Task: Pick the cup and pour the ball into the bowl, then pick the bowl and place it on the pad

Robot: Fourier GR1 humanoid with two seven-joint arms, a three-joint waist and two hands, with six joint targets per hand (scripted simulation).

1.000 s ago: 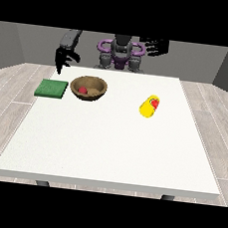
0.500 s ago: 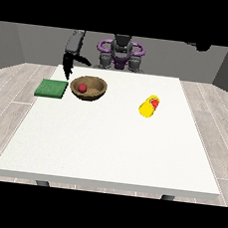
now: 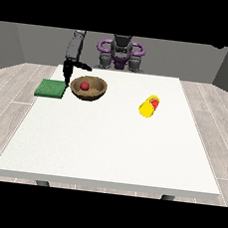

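The green pad [image 3: 50,89] lies flat at the left of the counter [image 3: 112,146], near the far edge. It appears thin and soft-surfaced, a low landing place that needs no handling itself.

Just right of the pad stands the brown bowl [image 3: 89,88], upright, with a red ball [image 3: 84,85] resting inside it. The bowl is probably stiff and light, with a smooth rounded wall that may slip under a side pinch. The rim nearest the pad is judged the best place to take hold, with a thumb inside and fingers outside. The bowl needs to stay level in transit so that the ball does not roll out.

The robot hand at the view's left [image 3: 69,70] hangs over the gap between pad and bowl, close to the bowl's left rim. One digit points toward the bowl and the others hang downward; it grips nothing, and contact with the rim cannot be confirmed.

Further right, well apart from the bowl, the yellow cup [image 3: 149,106] lies on its side with a red patch at its mouth. It is likely light, rigid and prone to rolling.

The robot hand at the view's right shows only as a sliver at the top edge.

The counter is white, flat and smooth, so things may slide on it. The floor [image 3: 12,82] around it is pale planking, and grey walls [image 3: 24,40] stand behind.
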